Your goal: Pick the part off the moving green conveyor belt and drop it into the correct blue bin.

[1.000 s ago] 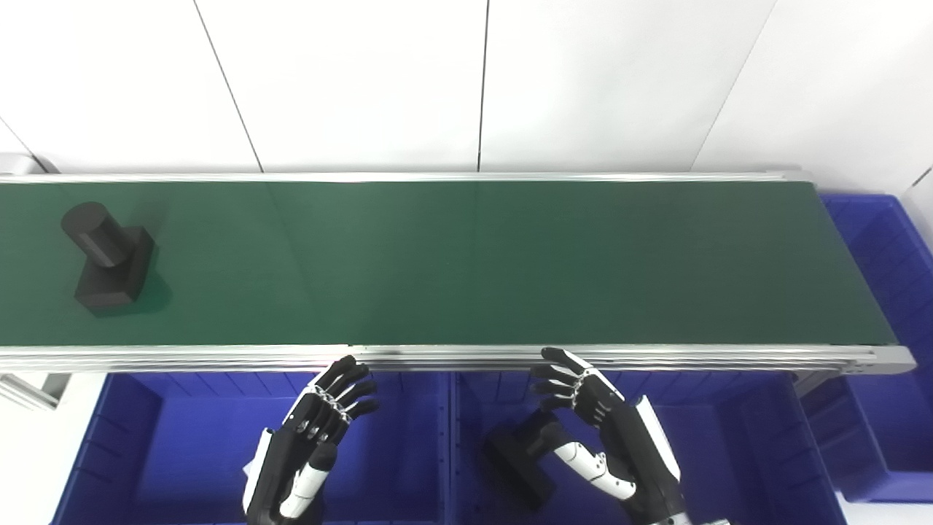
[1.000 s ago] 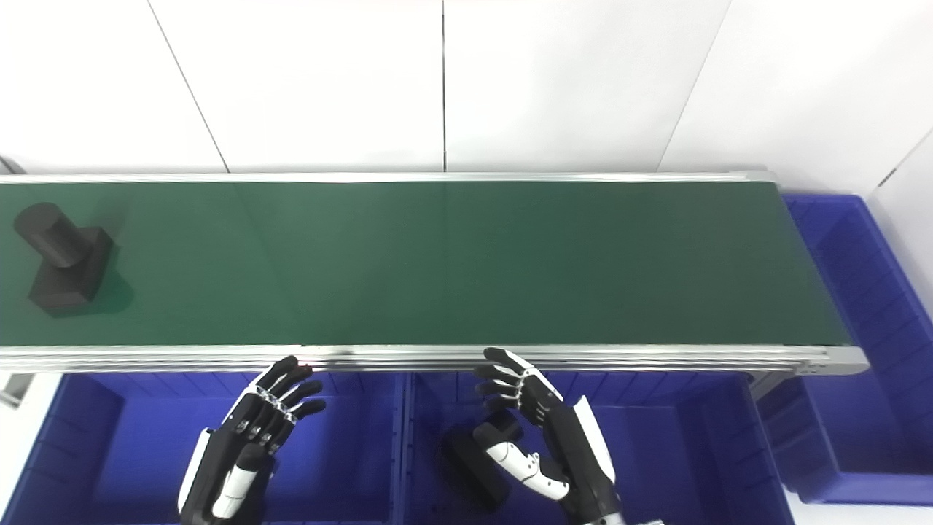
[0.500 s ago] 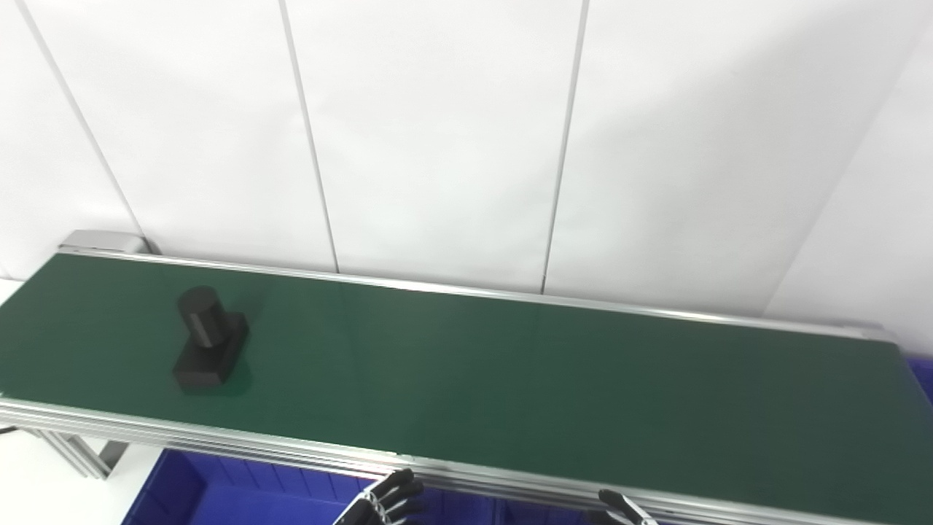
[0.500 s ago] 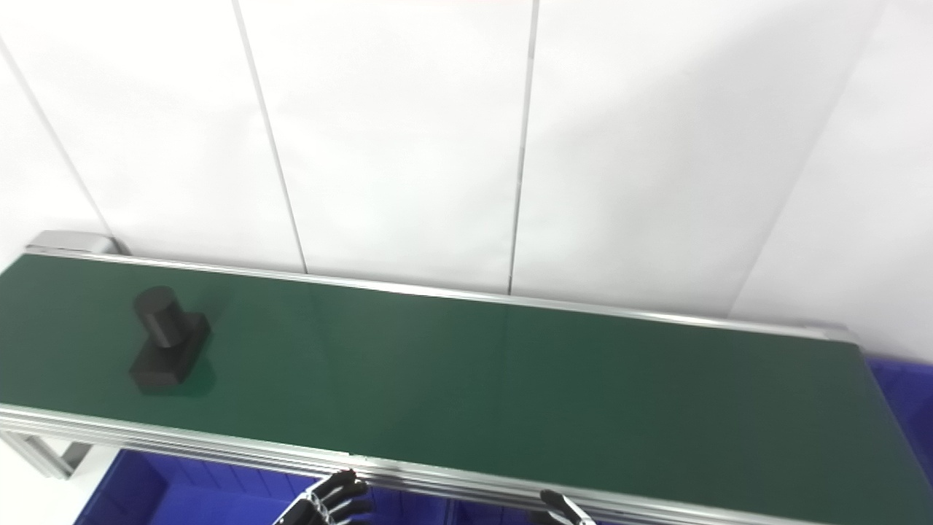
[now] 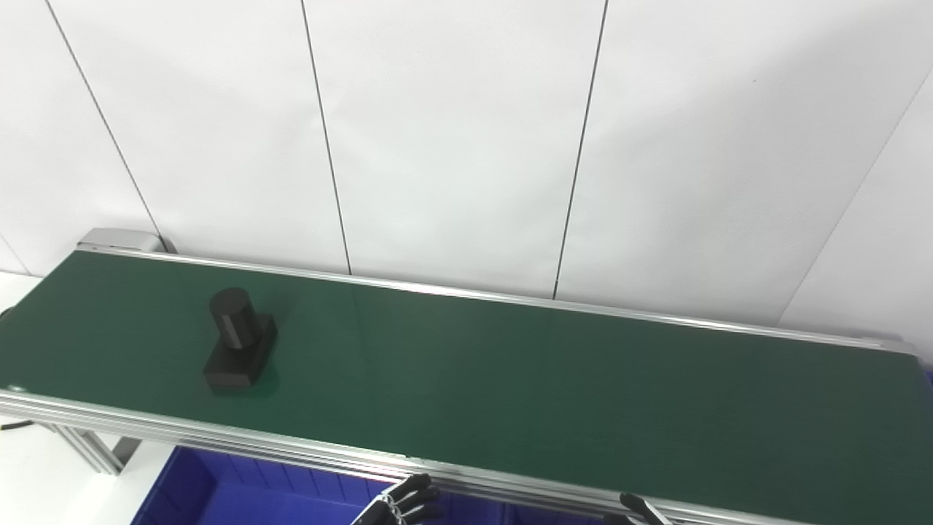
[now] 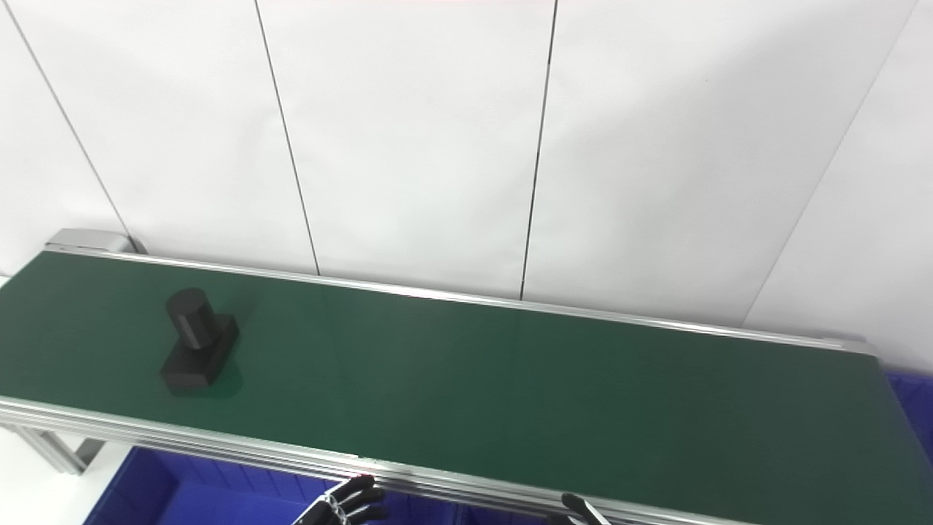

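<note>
A black part [image 5: 240, 350], an upright cylinder on a rectangular block, rides on the green conveyor belt [image 5: 510, 379] near its left end. Both hands sit far from it at the picture's bottom edge, below the belt's near rail. Of my left hand [image 5: 403, 507] only the spread fingertips show, with nothing between them. Of my right hand [image 5: 637, 508] a single fingertip shows; the rest is cut off. A blue bin [image 5: 240, 496] lies under the near rail at bottom left.
The belt's aluminium near rail [image 5: 219, 437] runs between the hands and the part. A white panelled wall [image 5: 466, 146] stands behind the belt. A sliver of another blue bin [image 6: 911, 408] shows past the belt's right end.
The camera has tilted up and turned left, so the bins and hands have slid almost out of the picture. The black part has ridden a little rightward along the belt.
</note>
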